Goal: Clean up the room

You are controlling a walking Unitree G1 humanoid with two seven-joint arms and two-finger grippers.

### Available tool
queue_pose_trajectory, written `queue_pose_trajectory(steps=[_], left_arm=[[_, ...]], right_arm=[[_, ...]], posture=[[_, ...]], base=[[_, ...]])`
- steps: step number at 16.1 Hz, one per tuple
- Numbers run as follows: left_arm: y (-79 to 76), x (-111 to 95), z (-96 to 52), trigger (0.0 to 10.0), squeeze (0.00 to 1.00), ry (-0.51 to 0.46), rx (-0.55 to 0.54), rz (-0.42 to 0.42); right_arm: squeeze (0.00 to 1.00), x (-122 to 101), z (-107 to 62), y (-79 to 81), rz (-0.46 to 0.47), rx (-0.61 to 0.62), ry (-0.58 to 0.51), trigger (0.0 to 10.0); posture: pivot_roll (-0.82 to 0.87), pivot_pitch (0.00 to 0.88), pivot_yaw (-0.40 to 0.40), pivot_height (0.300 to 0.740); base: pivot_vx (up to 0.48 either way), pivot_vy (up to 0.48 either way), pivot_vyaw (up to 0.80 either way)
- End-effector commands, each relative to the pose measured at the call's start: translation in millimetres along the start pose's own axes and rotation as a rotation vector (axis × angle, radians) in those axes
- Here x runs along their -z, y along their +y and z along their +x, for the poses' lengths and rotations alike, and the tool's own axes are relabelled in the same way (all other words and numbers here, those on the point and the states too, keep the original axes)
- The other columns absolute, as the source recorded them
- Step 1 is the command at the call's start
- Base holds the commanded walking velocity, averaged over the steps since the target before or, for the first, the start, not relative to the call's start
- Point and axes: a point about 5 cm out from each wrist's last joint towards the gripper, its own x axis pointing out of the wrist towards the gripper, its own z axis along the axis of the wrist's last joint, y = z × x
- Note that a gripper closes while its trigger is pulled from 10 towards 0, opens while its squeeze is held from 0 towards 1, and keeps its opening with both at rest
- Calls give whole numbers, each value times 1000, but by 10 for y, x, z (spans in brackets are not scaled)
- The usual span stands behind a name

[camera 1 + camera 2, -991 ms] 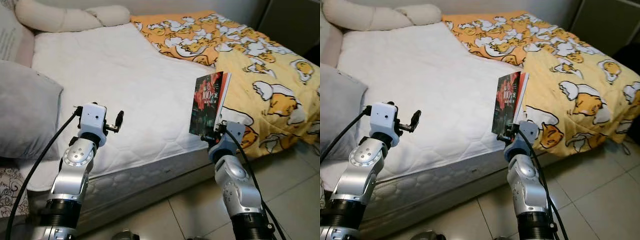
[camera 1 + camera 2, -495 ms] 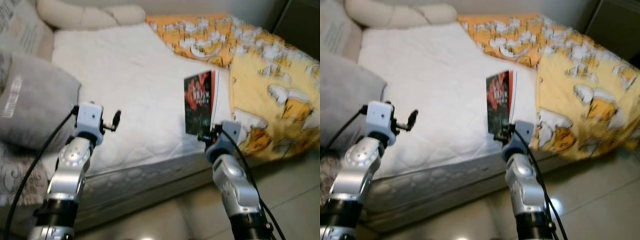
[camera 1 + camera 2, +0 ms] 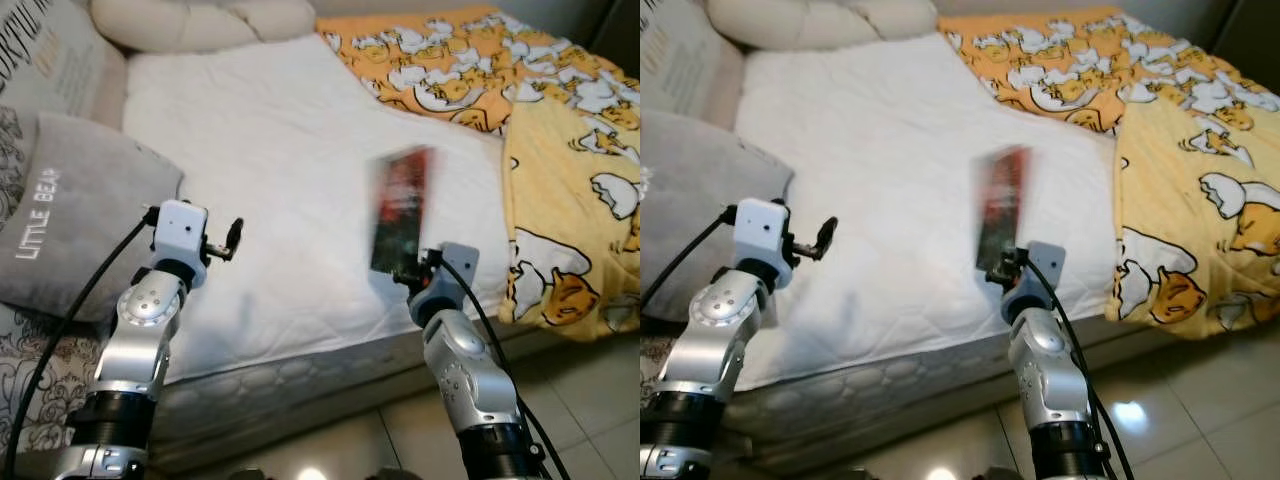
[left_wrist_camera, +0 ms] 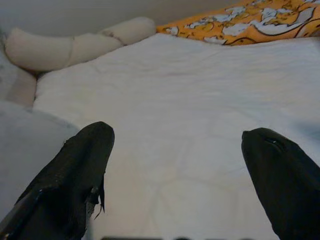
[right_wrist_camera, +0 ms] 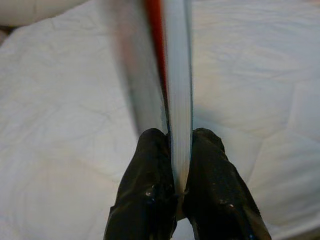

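Your right gripper [image 5: 179, 165] clamps a book [image 3: 400, 210] upright (blurred) over the bed [image 3: 270, 170]; left gripper [image 4: 175, 165] hangs spread apart.

The bed [image 3: 290, 180] has a white quilted cover. A yellow-and-orange blanket [image 3: 560, 130] printed with egg figures lies over its right side and hangs off the edge, a grey pillow [image 3: 80, 220] lettered "LITTLE BEAR" sits at the left, and a cream bolster [image 3: 200, 20] lies along the head.

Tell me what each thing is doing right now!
Book: upright, blurred, pinched at its bottom edge.
Right end effector: shut on the book.
Left end effector: open, holding nothing, over the mattress.
Egg-print blanket: pushed aside, draping off the bed.
Grey pillow: leaning at the bedside.
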Motion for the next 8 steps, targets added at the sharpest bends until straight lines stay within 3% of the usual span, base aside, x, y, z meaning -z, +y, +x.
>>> queue_pose_trajectory(steps=[1,8], left_arm=[[-19,-40,15,10000,451,-9,16,16],[-33,-48,27,10000,451,-14,29,19]], right_arm=[[0,-127,0,-20,-5,7,-59,10000],[0,-164,7,38,-52,-41,-68,10000]], posture=[[-7,0,-8,740],[-12,0,-5,740]], base=[[285,0,0],[282,0,800]])
